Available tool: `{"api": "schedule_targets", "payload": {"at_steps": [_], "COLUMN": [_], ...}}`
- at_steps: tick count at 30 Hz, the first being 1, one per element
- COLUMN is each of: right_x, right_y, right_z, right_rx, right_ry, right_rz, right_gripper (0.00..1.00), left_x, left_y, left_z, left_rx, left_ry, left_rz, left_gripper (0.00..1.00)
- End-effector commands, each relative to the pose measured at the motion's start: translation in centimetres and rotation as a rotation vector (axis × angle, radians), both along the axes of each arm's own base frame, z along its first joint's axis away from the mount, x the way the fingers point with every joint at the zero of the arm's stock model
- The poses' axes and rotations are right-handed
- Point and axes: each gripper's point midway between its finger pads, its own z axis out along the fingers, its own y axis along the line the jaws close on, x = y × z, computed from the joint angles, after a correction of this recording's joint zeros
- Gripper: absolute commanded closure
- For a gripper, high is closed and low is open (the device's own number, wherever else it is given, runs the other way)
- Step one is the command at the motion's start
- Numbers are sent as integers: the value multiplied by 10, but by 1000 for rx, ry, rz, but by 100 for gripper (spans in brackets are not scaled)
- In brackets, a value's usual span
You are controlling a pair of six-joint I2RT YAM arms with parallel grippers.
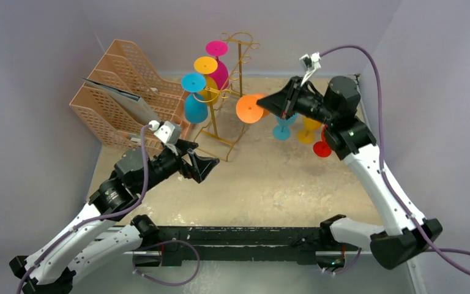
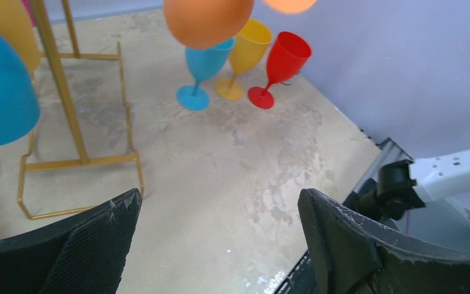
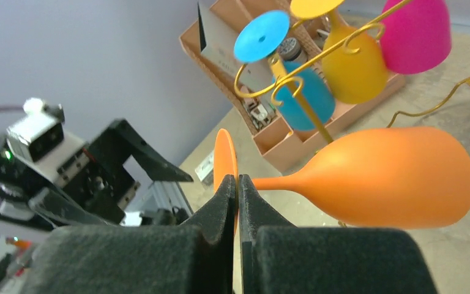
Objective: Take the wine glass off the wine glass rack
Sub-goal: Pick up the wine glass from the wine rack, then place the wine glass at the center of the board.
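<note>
Item under removal: an orange wine glass (image 3: 398, 177). It is held in the air above the tabletop (image 1: 269, 184), lying on its side, just right of the wine glass rack (image 1: 211, 116) and clear of its curled hooks. Its bowl points away from the rack's upright post and its round foot faces the overhead camera.

Right jaws: closed tight on the stem of the orange wine glass, right beside the foot, with the foot on one side of the pads and the bowl on the other.

Left jaws: spread wide and holding nothing. They hang high over the tabletop, near the front of the rack and apart from it.

Rack contents: three glasses hang upside down from the hooks, feet uppermost: a blue glass (image 1: 196, 109), a yellow glass (image 1: 205, 65) and a magenta glass (image 1: 220, 73). The rack stands upright on the tabletop.

Other items: three glasses stand upright close together on the tabletop below the right arm (image 1: 373, 171). They are a second blue glass (image 2: 203, 67), a second yellow glass (image 2: 245, 55) and a red glass (image 2: 281, 61). A peach lattice file organizer (image 1: 122, 92) holding papers sits at the far left, just beside the rack.
</note>
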Motion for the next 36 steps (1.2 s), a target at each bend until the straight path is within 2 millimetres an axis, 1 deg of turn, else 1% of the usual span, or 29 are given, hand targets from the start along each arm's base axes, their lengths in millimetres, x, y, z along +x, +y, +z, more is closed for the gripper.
{"api": "schedule_targets", "payload": {"at_steps": [1, 3, 5, 8, 12, 14, 16, 18, 20, 28, 32, 34, 36], "right_x": [-25, -37, -51, -70, -82, -86, -92, -94, -97, -105, -108, -105, -105], "right_y": [0, 7, 18, 31, 39, 40, 41, 42, 43, 47, 48, 48, 47], "right_z": [-19, -39, -47, -53, -56, -57, -58, -61, -64, -67, -66, -68, -68], "right_rx": [-83, -106, -115, -93, -82, -86, -86, -87, -84, -62, -44, -43, -41], "right_ry": [-102, -91, -103, -107, -135, -145, -152, -150, -150, -138, -123, -121, -120], "right_rz": [46, 90, 154, 249, 292, 311, 337, 356, 375, 431, 449, 430, 422], "right_gripper": [100, 100, 100, 100, 100, 100, 100, 100, 100, 100, 100, 100, 100], "left_x": [-26, -34, -37, -36, -33, -32, -31, -29, -28, -20, -17, -15, -15], "left_y": [-15, -21, -28, -36, -50, -57, -63, -67, -69, -66, -65, -62, -58], "left_z": [23, 32, 33, 29, 23, 22, 22, 22, 20, 14, 9, 7, 7], "left_rx": [-104, -141, -151, -137, -128, -138, -149, -153, -153, -147, -139, -130, -132], "left_ry": [-22, -39, -27, 7, 40, 47, 55, 62, 69, 65, 86, 92, 83], "left_rz": [-153, -212, -247, -279, -321, -343, -361, -372, -372, -321, -306, -279, -264], "left_gripper": [4, 7, 9, 9, 15, 19, 21, 24, 31, 41, 42, 40, 40]}}
